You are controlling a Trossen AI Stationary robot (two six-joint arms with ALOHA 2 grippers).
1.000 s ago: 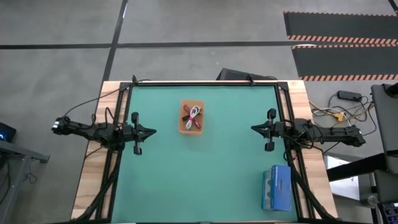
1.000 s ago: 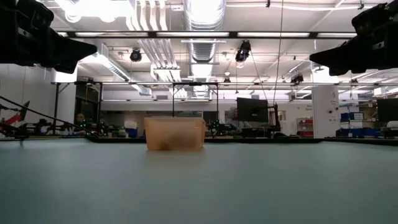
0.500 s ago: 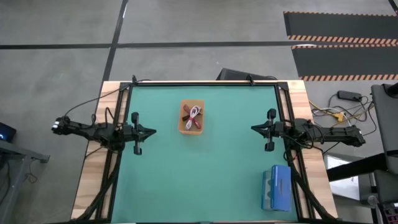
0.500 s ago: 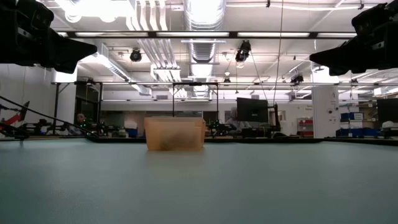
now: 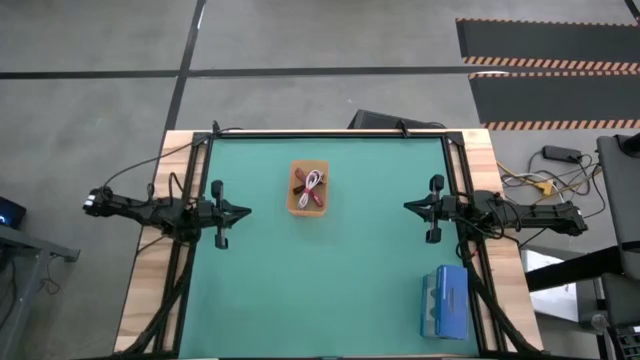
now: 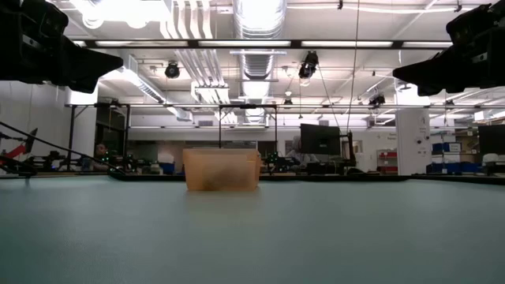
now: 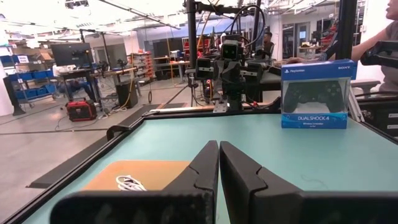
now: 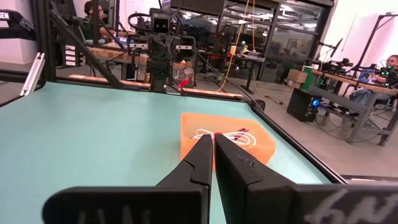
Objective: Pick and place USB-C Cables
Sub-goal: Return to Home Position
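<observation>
usb-c cables (image 5: pixel 311 186) are all bundled inside the orange bin (image 5: pixel 293 190), toward the far middle of the counter (image 5: pixel 340 280). white and dark red loops show on top, the rest i can't pick apart. no loose cable on the green that i can see. left arm (image 5: pixel 215 211) sits at its side edge and right arm (image 5: pixel 437 207) at the opposite one, both well apart from the bin, jaws pressed together on nothing. blue box (image 5: pixel 444 302) is near the right arm's corner. job looks basically done, so for homing: go level and slow, don't sweep over the bin or clip that box.
</observation>
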